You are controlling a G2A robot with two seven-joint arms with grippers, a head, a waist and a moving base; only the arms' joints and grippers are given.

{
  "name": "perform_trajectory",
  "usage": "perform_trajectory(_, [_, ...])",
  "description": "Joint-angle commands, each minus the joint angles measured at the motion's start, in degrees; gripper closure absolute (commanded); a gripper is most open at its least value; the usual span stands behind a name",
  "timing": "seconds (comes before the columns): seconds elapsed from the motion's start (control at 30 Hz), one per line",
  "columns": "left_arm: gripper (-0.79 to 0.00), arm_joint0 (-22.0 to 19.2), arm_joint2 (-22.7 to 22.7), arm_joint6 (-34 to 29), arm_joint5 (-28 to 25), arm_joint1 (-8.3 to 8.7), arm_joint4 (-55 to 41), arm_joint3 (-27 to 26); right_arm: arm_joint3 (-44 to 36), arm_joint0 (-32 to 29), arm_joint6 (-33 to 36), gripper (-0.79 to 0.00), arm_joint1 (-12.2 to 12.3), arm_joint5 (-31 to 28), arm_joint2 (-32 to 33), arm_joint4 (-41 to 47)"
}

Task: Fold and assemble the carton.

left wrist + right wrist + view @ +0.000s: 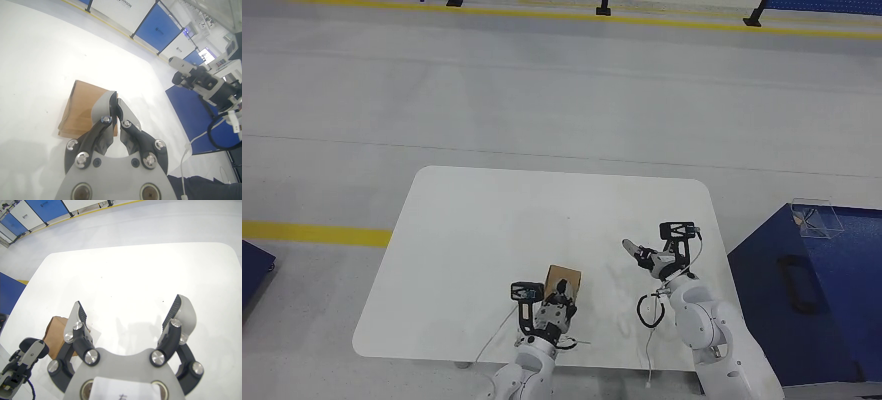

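Note:
A brown carton (564,277) stands up as a box on the white table (492,230) near its front edge. My left gripper (560,297) sits low over the carton's near side. In the left wrist view the left gripper (115,97) is shut, with its tips meeting right at one edge of the carton (85,106); I cannot tell whether cardboard is pinched between them. My right gripper (654,240) hovers open and empty over bare table, to the right of the carton. The right wrist view has the right gripper (128,300) with jaws wide apart and the carton (54,330) off to one side.
A blue cabinet (812,290) stands just past the table's right edge with a clear plastic container (814,215) on top. A looped cable (650,310) hangs from the right arm. The table's far half is bare white surface.

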Motion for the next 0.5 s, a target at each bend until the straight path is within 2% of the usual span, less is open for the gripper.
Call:
perform_trajectory(0.0, [0.000,-0.6,0.4,0.8,1.7,-0.24,0.9,0.8,0.0,0.0,0.0,-0.785,0.0,0.0,0.0,0.0])
perform_trajectory(0.17, [0.000,0.6,0.2,5.0,-1.6,-0.41,-2.2,-0.9,0.0,0.0,0.0,-0.785,0.0,0.0,0.0,0.0])
perform_trajectory(0.3, [0.000,-0.1,0.2,1.3,0.8,-0.40,-0.5,0.9,0.0,0.0,0.0,-0.785,0.0,0.0,0.0,0.0])
perform_trajectory(0.37, [0.000,-0.8,0.5,1.6,2.0,-0.57,0.3,1.2,0.0,0.0,0.0,-0.785,0.0,0.0,0.0,0.0])
perform_trajectory(0.47, [0.000,0.2,0.5,5.0,-1.7,-0.72,-2.5,-0.7,0.0,0.0,0.0,-0.785,0.0,0.0,0.0,0.0])
